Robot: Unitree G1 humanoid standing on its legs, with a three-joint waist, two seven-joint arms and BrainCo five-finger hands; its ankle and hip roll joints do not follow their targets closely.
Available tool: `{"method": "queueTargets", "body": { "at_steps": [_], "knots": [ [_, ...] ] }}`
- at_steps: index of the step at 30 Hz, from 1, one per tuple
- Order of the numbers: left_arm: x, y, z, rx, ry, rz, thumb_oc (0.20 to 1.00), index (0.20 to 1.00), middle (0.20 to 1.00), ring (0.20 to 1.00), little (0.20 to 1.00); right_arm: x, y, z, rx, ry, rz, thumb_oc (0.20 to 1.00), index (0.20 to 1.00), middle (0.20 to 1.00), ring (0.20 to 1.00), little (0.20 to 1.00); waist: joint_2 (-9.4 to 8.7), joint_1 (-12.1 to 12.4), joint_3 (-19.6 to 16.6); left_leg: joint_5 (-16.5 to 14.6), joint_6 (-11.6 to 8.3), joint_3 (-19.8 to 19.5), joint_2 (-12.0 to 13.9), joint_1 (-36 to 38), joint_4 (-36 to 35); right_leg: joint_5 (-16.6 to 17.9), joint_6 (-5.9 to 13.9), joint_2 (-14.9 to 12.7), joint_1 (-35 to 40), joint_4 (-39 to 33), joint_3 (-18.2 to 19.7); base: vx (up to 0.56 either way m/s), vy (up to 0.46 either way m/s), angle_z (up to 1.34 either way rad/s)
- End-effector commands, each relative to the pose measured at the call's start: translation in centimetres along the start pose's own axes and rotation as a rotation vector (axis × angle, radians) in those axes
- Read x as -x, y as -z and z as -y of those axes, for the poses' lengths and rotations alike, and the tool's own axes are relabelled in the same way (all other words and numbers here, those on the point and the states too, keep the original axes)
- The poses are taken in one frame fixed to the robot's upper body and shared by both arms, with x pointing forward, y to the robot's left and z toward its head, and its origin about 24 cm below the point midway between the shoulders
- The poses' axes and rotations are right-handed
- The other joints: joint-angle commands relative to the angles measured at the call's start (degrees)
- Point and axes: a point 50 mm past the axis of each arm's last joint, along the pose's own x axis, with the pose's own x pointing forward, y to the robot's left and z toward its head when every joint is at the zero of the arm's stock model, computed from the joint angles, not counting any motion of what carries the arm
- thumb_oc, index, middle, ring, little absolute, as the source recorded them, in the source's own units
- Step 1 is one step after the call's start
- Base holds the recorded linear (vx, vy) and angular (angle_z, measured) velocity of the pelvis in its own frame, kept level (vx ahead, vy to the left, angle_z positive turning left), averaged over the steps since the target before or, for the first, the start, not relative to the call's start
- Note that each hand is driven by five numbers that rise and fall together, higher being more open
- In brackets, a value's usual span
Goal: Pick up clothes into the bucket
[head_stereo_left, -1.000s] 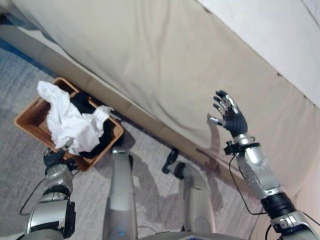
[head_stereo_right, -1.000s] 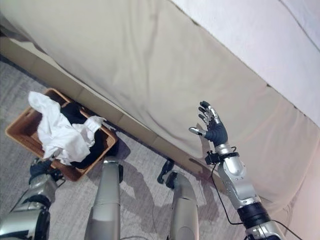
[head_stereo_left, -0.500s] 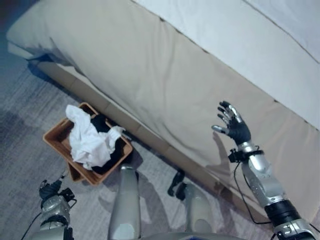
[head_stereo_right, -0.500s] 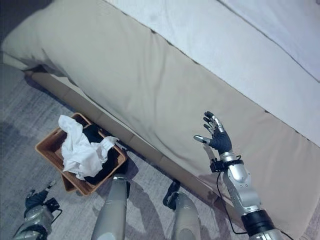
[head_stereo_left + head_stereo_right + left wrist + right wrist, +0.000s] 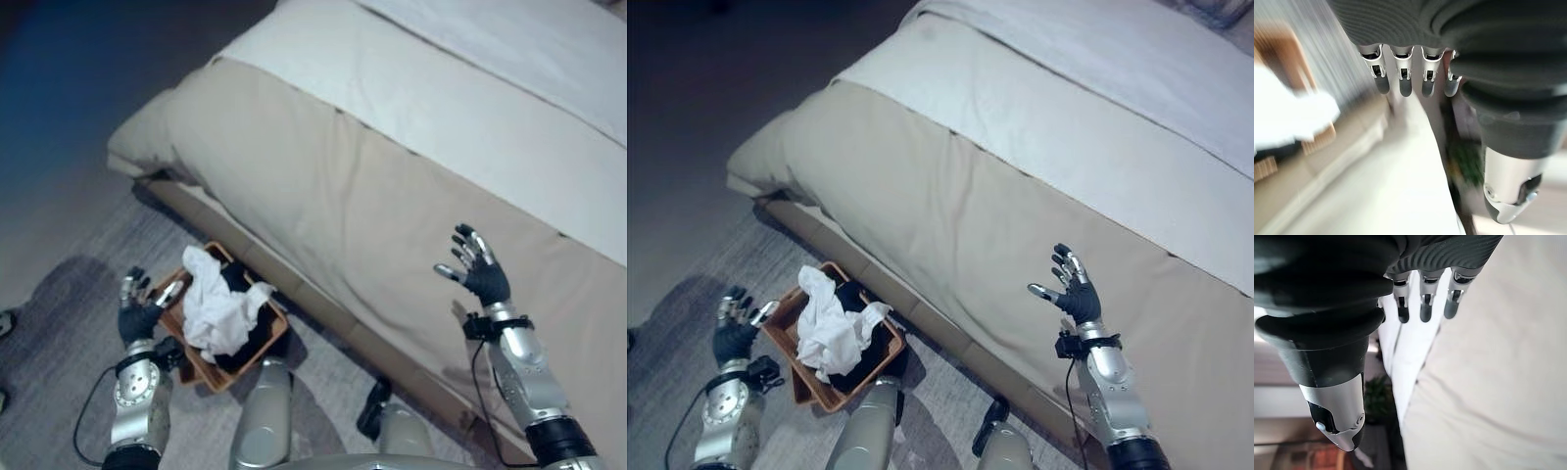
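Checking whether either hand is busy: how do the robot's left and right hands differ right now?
The left hand is raised well above the floor, beside the brown basket of white and black clothes; the right hand is held up in front of the bed's beige cover. Both are open and hold nothing.

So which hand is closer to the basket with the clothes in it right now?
The left hand. It is open right beside the brown basket on the floor, at its outer edge. The right hand is open and raised far across, in front of the beige bed cover.
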Motion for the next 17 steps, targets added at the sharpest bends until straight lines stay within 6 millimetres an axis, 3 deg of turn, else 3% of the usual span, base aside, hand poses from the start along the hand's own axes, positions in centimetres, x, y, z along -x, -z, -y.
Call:
{"method": "queueTargets", "body": {
  "at_steps": [1,4,9,17],
  "knots": [
    [-0.4,-1.3,1.5,0.082,0.119,0.074,1.0,1.0,1.0,1.0,1.0,-0.5,-0.7,-0.7,0.015,-0.035,0.054,1.0,1.0,1.0,1.0,1.0,0.22,-1.6,-4.6,4.3,-0.34,0.8,3.6,4.3,-9.4,6.9,2.51,-1.8,-0.7,-1.9,2.3,0.03,0.008,-0.17],
    [0.0,-1.1,3.2,0.142,0.217,0.053,1.0,1.0,1.0,1.0,1.0,-0.2,0.1,-1.9,-0.03,-0.054,0.03,1.0,1.0,1.0,1.0,1.0,0.46,-2.4,-6.4,3.7,0.1,2.3,3.8,7.0,-10.2,7.7,2.64,-1.2,0.6,-3.9,3.9,0.07,-0.011,-0.26],
    [0.5,-1.1,6.1,0.056,0.38,0.051,1.0,1.0,1.0,1.0,1.0,0.7,1.6,-3.5,-0.108,-0.059,-0.021,1.0,1.0,1.0,1.0,1.0,1.01,-4.0,-9.4,2.3,0.03,5.1,3.9,11.7,-11.1,8.5,3.01,0.0,3.7,-7.8,6.4,0.08,-0.02,-0.47],
    [1.3,0.4,7.6,0.058,0.414,-0.01,1.0,1.0,1.0,1.0,1.0,2.9,3.3,-3.4,-0.134,-0.039,-0.097,1.0,1.0,1.0,1.0,1.0,1.22,-5.8,-11.9,0.8,-0.08,8.1,4.5,16.7,-11.9,9.2,3.13,0.8,6.5,-10.4,9.3,0.06,-0.025,-0.28]
  ]
}}
